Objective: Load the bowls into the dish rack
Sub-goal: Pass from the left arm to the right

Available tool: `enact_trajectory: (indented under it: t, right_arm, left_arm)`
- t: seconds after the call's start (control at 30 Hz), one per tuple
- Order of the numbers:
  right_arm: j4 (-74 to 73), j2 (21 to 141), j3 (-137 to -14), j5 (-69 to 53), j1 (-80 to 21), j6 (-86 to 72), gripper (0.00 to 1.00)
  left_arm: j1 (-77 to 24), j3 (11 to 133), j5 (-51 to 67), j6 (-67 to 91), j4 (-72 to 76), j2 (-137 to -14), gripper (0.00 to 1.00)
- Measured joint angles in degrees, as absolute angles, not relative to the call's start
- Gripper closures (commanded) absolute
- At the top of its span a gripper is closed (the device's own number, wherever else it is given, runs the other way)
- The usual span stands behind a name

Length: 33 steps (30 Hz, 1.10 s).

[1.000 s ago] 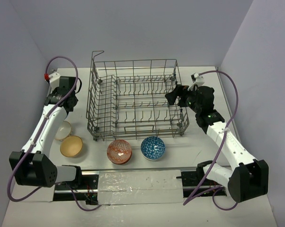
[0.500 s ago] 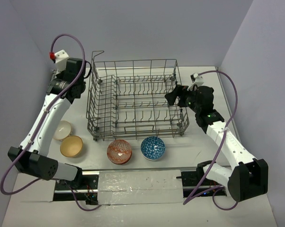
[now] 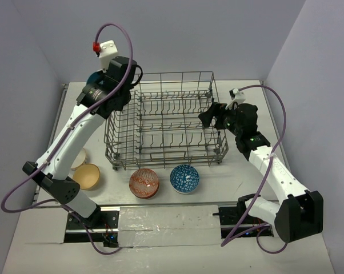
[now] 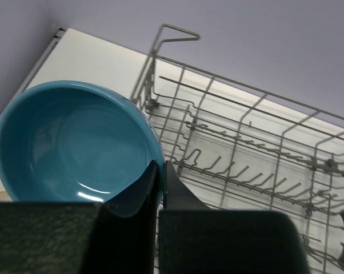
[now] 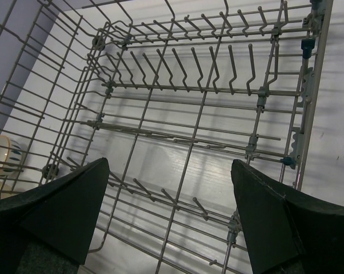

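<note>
Now, your left gripper [image 4: 159, 171] is pinched shut on the rim of a teal bowl [image 4: 75, 142], one finger inside and one outside, holding it raised beside the far left corner of the dish rack [image 3: 167, 149], near its corner handle [image 4: 180, 31]. Your right gripper [image 5: 169, 165] is spread wide and holds nothing, hanging over the rack's right side. On the table [image 3: 240, 177] before the rack lie a red patterned bowl [image 3: 144, 182] and a blue patterned bowl [image 3: 184, 178]. A tan bowl [image 3: 86, 176] and a white bowl [image 3: 78, 157], partly hidden by your left arm, sit off its near left corner.
</note>
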<state>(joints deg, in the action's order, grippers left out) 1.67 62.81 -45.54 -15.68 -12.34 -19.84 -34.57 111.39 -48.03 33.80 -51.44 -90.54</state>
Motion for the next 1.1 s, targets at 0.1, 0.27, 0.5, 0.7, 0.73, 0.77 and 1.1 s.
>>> enact_trajectory:
  t: [0.1, 0.27, 0.5, 0.7, 0.73, 0.77, 1.1]
  right_arm:
    - [1.67, 63.18, -45.71, -15.70, -12.34, -19.84, 0.06]
    - [1.69, 63.31, -45.78, -15.70, -12.34, -19.84, 0.06]
    - [1.67, 64.01, -45.93, -15.68, -12.34, -19.81, 0.06]
    - [1.65, 64.01, -45.98, -15.66, -12.34, -19.81, 0.06]
    - [1.65, 64.01, -45.95, -15.68, -12.34, -19.81, 0.06]
    - [1.65, 64.01, -45.95, -15.68, -12.34, -19.81, 0.06]
    - [2.81, 64.01, -45.95, -18.74, -12.34, -20.64, 0.12]
  left_arm:
    - [-36.86, 111.63, -47.33, 32.77, -50.15, -90.80, 1.00]
    - [-39.05, 110.13, -43.33, 30.96, -44.73, -90.74, 1.00]
    - [-39.46, 108.33, -37.32, 29.80, -39.92, -92.97, 1.00]
    - [-39.46, 101.82, -30.55, 29.41, -32.84, -93.65, 1.00]
    - [-39.46, 100.62, -29.50, 29.39, -31.35, -93.65, 1.00]
    - [-39.46, 99.57, -28.56, 29.41, -30.00, -93.65, 1.00]
    - [-39.46, 89.78, -24.93, 31.38, -17.39, -93.34, 1.00]
